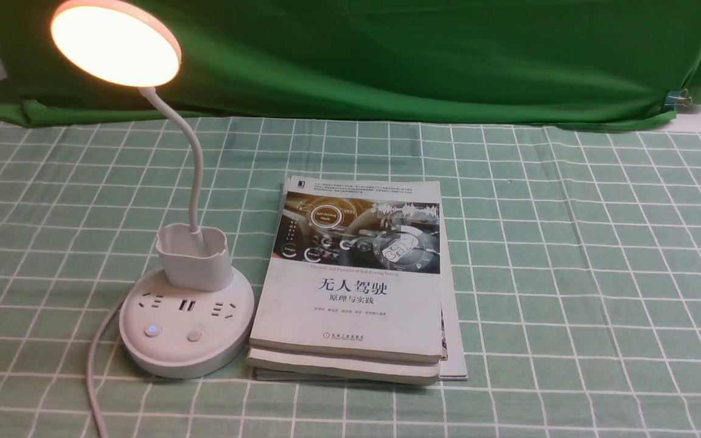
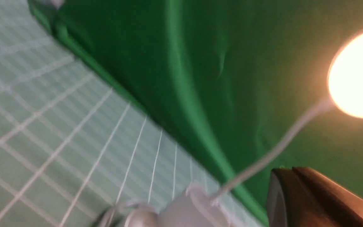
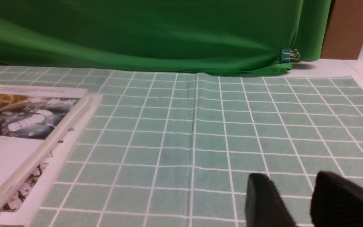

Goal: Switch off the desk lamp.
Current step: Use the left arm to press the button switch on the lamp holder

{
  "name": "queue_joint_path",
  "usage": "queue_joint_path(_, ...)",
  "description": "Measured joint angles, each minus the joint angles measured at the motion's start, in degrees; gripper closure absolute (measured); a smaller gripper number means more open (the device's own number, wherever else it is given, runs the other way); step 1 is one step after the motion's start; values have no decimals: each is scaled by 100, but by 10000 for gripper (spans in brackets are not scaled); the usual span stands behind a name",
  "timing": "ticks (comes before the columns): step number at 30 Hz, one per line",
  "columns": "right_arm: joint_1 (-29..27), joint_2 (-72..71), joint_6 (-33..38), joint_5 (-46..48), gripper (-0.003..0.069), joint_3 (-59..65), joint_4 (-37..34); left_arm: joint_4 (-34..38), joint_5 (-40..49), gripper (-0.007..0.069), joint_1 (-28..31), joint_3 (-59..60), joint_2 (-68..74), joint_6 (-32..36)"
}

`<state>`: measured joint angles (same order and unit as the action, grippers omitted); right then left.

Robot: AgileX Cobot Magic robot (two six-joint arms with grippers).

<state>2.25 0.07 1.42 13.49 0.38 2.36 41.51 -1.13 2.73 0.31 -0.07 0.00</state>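
Observation:
The desk lamp stands at the front left of the table, and its round disc head (image 1: 116,42) glows warm white. A thin bent neck (image 1: 195,164) runs down to a small cup holder (image 1: 194,255) on the round base (image 1: 186,359). The base has sockets, a blue-lit button (image 1: 153,330) and a plain button (image 1: 195,336). Neither gripper shows in the front view. In the blurred left wrist view the lit head (image 2: 358,72) and neck (image 2: 279,148) lie ahead of my left gripper (image 2: 293,171), whose jaws look pressed together. My right gripper (image 3: 291,177) is open and empty above the tablecloth.
A stack of books (image 1: 356,286) lies right beside the lamp base, also in the right wrist view (image 3: 20,126). The lamp's white cord (image 1: 92,377) runs off the front edge. A green backdrop (image 1: 387,55) hangs behind the checked green tablecloth (image 1: 569,274).

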Motion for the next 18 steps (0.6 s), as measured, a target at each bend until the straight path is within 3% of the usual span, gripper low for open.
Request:
queue_joint_path(2, 0, 0, 0, 0, 417, 0, 0, 32, 113, 624, 0, -46, 0, 0)
queue_joint_path(6, 0, 0, 0, 0, 417, 0, 0, -422, 1288, 624, 0, -819, 494, -31)
queue_joint_path(13, 0, 0, 0, 0, 417, 0, 0, -1965, 4428, 624, 0, -3006, 2899, 182)
queue_joint_path(18, 0, 0, 0, 0, 417, 0, 0, -2362, 5251, 624, -86, -3805, 4367, 528)
